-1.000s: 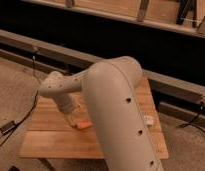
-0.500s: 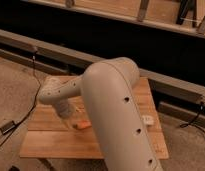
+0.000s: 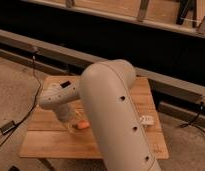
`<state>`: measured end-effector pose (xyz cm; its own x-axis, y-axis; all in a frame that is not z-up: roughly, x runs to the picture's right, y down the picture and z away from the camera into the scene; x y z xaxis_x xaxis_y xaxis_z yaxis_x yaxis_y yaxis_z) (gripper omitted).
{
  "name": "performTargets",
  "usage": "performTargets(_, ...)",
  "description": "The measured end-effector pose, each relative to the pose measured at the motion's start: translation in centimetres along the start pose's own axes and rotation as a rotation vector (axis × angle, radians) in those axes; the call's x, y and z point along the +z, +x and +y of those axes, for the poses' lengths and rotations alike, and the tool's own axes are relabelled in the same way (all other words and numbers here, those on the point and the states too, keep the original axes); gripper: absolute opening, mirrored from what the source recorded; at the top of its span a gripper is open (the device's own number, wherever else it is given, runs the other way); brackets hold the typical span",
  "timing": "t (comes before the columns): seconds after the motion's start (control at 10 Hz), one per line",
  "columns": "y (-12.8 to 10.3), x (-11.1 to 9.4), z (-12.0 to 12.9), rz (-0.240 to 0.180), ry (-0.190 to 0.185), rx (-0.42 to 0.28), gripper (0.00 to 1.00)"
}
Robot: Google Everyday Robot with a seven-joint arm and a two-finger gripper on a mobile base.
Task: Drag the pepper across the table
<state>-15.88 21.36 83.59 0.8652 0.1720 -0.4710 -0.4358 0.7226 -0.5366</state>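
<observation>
Gripper (image 3: 73,123) low over mid-table (image 3: 46,142), jaws spread. Pepper (image 3: 83,125) lies mid-table at its tips; contact unclear. Suggest: stay low, drag slowly so the pepper doesn't roll free.

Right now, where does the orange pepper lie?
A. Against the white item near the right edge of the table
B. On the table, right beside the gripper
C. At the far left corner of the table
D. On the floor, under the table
B: the pepper lies on the table right beside the gripper, while the white item sits well apart, near the right edge.
</observation>
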Motion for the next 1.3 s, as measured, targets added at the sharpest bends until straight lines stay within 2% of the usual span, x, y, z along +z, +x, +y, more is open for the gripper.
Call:
performTargets(0.3, -0.5, 0.7, -0.6, -0.003, -0.012, -0.011, 0.65)
performTargets(0.5, -0.7, 0.8, -0.8, -0.004, -0.015, -0.011, 0.52)
performTargets(0.9, -0.7, 0.9, -1.1, -0.006, -0.009, -0.002, 0.11)
performTargets(1.0, -0.8, 0.9, -1.0, -0.008, -0.009, 0.002, 0.06)
performTargets(1.2, -0.6, 0.8, -1.0, -0.003, -0.007, 0.009, 0.06)
performTargets(1.3, -0.4, 0.9, -1.6, -0.005, 0.006, 0.015, 0.06)
